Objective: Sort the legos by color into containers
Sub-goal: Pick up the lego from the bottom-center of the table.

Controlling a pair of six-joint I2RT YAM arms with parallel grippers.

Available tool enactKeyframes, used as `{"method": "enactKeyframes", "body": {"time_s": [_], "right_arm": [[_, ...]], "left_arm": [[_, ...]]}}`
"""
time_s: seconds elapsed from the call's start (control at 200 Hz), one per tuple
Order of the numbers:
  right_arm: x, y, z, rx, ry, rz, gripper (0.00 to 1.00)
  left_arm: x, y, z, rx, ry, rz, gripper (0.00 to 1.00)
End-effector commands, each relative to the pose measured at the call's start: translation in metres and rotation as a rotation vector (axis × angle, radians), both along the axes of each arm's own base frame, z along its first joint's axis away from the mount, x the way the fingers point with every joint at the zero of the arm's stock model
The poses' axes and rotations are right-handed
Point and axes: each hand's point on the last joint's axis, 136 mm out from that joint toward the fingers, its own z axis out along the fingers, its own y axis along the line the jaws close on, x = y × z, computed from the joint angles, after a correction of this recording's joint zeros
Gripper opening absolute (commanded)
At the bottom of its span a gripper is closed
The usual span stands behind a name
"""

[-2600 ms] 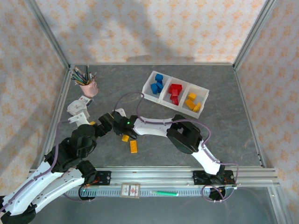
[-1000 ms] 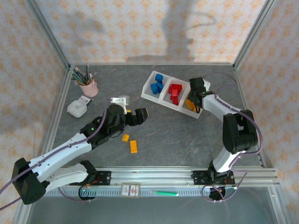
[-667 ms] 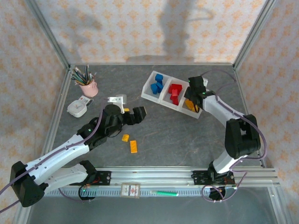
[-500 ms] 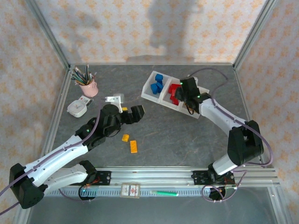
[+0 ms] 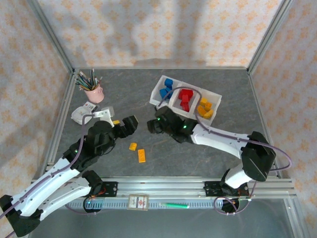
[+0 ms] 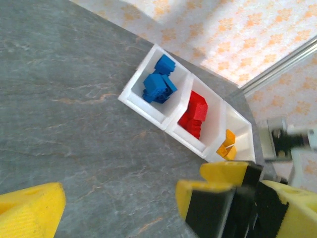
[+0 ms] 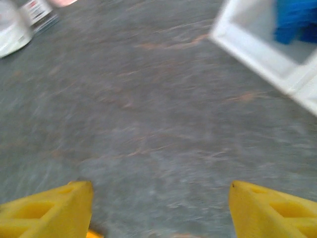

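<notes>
Collision is the first worry. The left claw (image 5: 131, 122) hangs spread wide and empty, and just to its right, almost tip to tip, the right claw (image 5: 152, 125) is only part open with nothing between its fingers. The square yellow-orange lego (image 5: 132, 146) and the oblong yellow-orange lego (image 5: 142, 155) lie on the table (image 5: 223, 144) on the near side of both claws, roughly between them. If both arms dip for these, I judge the fingers could knock together. The two pieces also sit just beside each other, so closing on one may shove the other askew or pinch both at once. The right wrist view is smeared, so fine alignment cannot be read from it. Right of and beyond the right claw stand the containers (image 5: 154, 101), and the yellow bricks (image 5: 204, 108) sit at the end farthest from it. A carry can still pass straight over the open table, and an early release would drop yellow short of the containers.
</notes>
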Motion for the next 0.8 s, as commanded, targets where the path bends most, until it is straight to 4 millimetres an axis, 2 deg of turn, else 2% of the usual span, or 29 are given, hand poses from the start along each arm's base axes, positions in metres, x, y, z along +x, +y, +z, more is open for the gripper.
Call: {"method": "enactKeyframes", "body": {"time_s": [0.0,0.185,0.27,0.521,0.796], "right_arm": [[-0.027,0.033,-0.017,-0.027,-0.03,0.161,0.74],[-0.061,0.07,-0.046,-0.004,-0.004,0.338,0.78],[-0.07,0.084,-0.054,0.001,-0.024,0.394,0.82],[-0.067,0.105,-0.085,-0.047,-0.017,0.451,0.82],[-0.053,0.117,-0.115,-0.14,-0.01,0.437,0.74]], "left_arm": [[-0.009,0.023,-0.016,0.028,0.052,0.081,0.99],[-0.019,0.042,-0.016,0.022,0.05,0.141,0.99],[-0.022,0.047,-0.015,0.012,0.042,0.156,0.99],[-0.026,0.057,-0.015,0.013,0.04,0.194,0.99],[-0.024,0.056,-0.017,0.018,0.041,0.197,0.99]]}}
